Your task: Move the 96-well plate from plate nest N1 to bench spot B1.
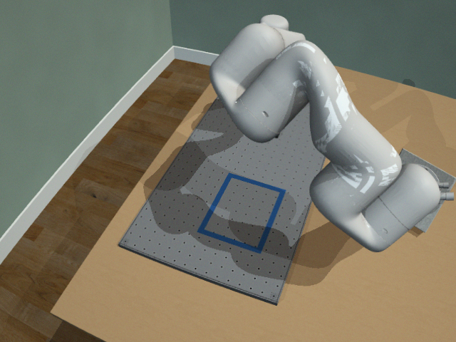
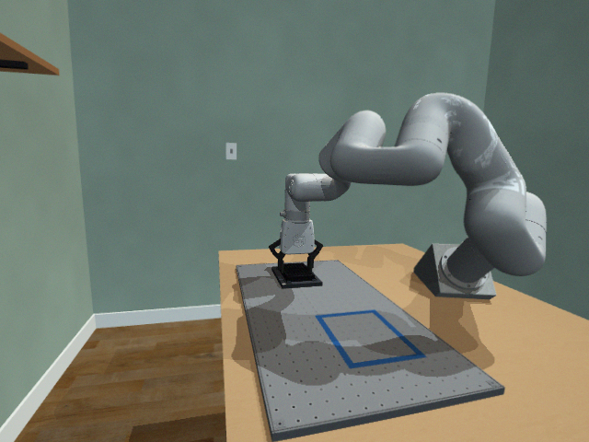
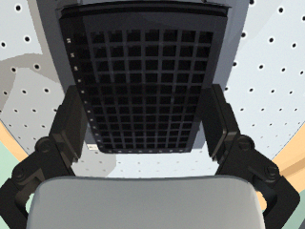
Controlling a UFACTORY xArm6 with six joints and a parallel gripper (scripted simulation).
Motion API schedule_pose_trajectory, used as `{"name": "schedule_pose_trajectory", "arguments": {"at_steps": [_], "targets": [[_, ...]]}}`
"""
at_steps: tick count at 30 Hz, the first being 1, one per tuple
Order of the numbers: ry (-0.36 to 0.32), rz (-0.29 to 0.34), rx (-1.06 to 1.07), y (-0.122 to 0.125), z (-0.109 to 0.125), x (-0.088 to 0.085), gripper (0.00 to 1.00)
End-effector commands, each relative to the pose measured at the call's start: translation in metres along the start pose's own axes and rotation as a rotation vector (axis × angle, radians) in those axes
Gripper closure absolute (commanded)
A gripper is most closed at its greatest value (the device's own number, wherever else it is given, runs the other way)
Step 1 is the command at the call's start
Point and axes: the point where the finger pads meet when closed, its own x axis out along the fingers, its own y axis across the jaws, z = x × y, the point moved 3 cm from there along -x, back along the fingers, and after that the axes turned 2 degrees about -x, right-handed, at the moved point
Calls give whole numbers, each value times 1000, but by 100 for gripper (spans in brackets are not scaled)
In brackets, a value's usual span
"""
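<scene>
The arm [image 2: 442,143] arches up from its base and reaches forward, wrist [image 2: 297,200] pointing straight down. The gripper [image 2: 295,266] hangs vertical, its two black fingers spread wide and clamped against the long sides of the plate [image 3: 143,83] between them.

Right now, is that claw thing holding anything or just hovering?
Gripper: closed on the black 96-well plate, one finger on each long side; the plate is still sitting in its nest.
</scene>
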Motion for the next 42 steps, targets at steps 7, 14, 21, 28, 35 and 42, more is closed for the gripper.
{"name": "schedule_pose_trajectory", "arguments": {"at_steps": [7,14,21,28,35,42], "targets": [[3,-3,-1,-1,-1,-2,100],[3,-3,-1,-1,-1,-2,100],[3,-3,-1,-1,-1,-3,100],[3,-3,-1,-1,-1,-6,100],[3,-3,-1,-1,-1,-11,100],[3,-3,-1,-1,-1,-16,100]]}}
